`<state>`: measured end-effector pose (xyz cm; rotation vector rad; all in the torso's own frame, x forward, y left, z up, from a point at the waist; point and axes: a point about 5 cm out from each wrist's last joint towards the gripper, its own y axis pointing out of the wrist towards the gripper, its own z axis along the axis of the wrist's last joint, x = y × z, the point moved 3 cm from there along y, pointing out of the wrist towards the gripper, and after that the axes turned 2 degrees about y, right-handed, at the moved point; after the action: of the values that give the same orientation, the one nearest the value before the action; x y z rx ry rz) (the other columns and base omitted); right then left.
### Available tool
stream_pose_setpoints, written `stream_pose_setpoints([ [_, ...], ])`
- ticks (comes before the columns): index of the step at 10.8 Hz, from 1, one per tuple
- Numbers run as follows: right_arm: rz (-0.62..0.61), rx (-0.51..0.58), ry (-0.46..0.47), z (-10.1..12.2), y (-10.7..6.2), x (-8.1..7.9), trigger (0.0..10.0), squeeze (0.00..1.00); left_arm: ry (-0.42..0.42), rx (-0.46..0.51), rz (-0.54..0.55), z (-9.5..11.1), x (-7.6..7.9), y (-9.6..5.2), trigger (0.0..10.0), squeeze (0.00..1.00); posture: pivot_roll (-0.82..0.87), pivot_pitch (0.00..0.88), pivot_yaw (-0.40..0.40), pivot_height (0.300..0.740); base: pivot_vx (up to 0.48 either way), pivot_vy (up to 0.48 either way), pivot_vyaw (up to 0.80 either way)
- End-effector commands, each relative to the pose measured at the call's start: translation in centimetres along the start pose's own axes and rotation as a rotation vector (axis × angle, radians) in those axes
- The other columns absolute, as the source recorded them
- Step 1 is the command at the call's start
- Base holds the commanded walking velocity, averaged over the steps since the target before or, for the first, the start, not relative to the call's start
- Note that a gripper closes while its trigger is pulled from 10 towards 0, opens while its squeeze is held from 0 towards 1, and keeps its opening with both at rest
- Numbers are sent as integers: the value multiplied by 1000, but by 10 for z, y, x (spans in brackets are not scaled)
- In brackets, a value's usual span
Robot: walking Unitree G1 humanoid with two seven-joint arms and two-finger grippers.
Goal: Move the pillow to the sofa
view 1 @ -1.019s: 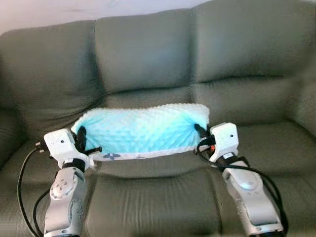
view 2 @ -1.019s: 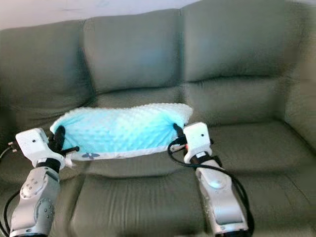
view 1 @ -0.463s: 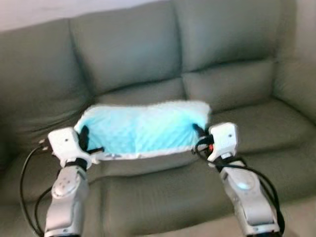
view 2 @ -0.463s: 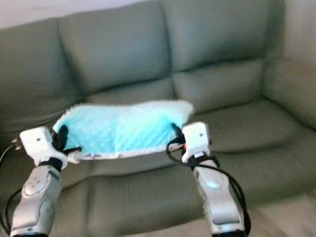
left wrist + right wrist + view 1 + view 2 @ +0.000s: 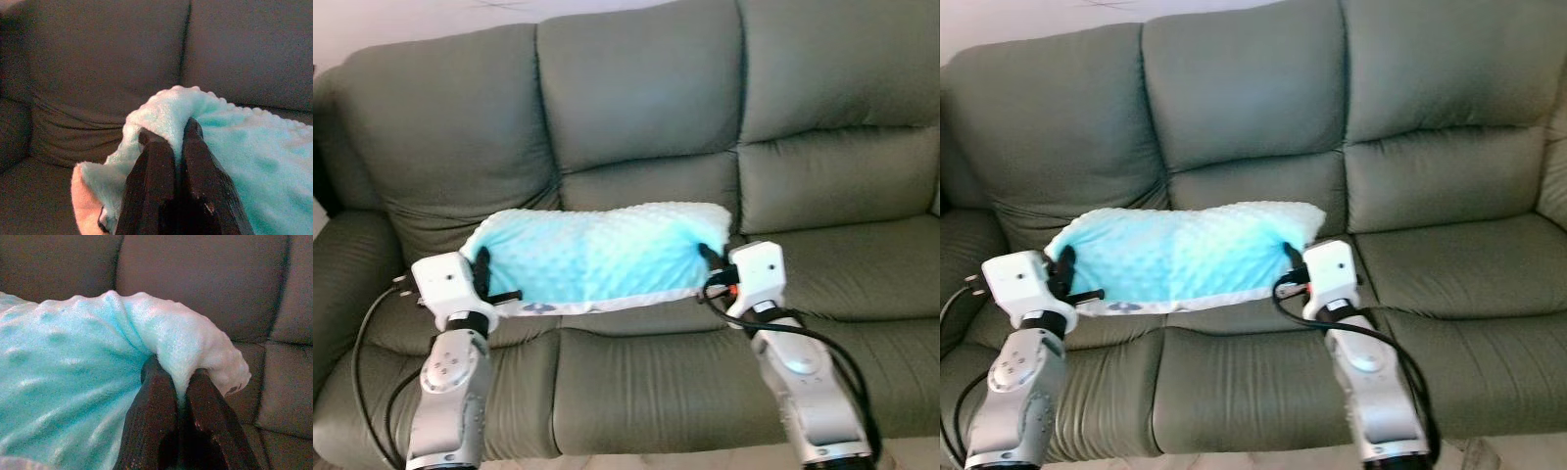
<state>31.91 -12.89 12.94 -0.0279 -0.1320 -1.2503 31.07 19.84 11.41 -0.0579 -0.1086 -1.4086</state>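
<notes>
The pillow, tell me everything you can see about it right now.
The pillow is a long, soft, light blue cushion with a bumpy, dotted plush cover, whitish along its top edge and right end, with a pale strip along the bottom edge. It is stretched level between the left gripper and the right gripper, whose fingers pinch folds of fabric at each end. It sits in front of the grey-green sofa, at its left and middle seats; whether it rests on them cannot be told.
</notes>
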Motion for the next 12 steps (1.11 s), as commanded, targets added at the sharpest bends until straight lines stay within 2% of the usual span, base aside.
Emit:
stream_pose_setpoints([
  [1,10,25,0,6,3,-4,10000,0,17,16,11,4,-2,2,10000,0,-241,86,143,740,0,0,0],
  [4,-3,15,-6,4,2,-1,10000,0,20,6,2,2,2,1,10000,0,-244,90,142,740,0,-86,0],
  [7,5,5,-9,3,3,-3,10000,0,-22,-8,14,-4,-1,-2,10000,0,-244,101,138,740,0,0,0],
  [8,5,-9,-9,0,2,-3,10000,0,-11,-23,9,-9,-1,-4,10000,0,-245,105,139,740,0,0,0],
  [10,-46,-116,19,-26,-1,4,10000,0,25,-140,-21,-46,-5,-7,10000,0,-236,128,145,740,0,0,0],
  [11,-70,-151,2,-34,-3,9,10000,0,27,-180,-46,-60,-4,-10,10000,0,-238,142,151,740,0,0,0],
  [12,-106,-175,-13,-38,-7,17,10000,0,-3,-228,-70,-76,1,-13,10000,0,-245,169,162,740,0,0,0],
])
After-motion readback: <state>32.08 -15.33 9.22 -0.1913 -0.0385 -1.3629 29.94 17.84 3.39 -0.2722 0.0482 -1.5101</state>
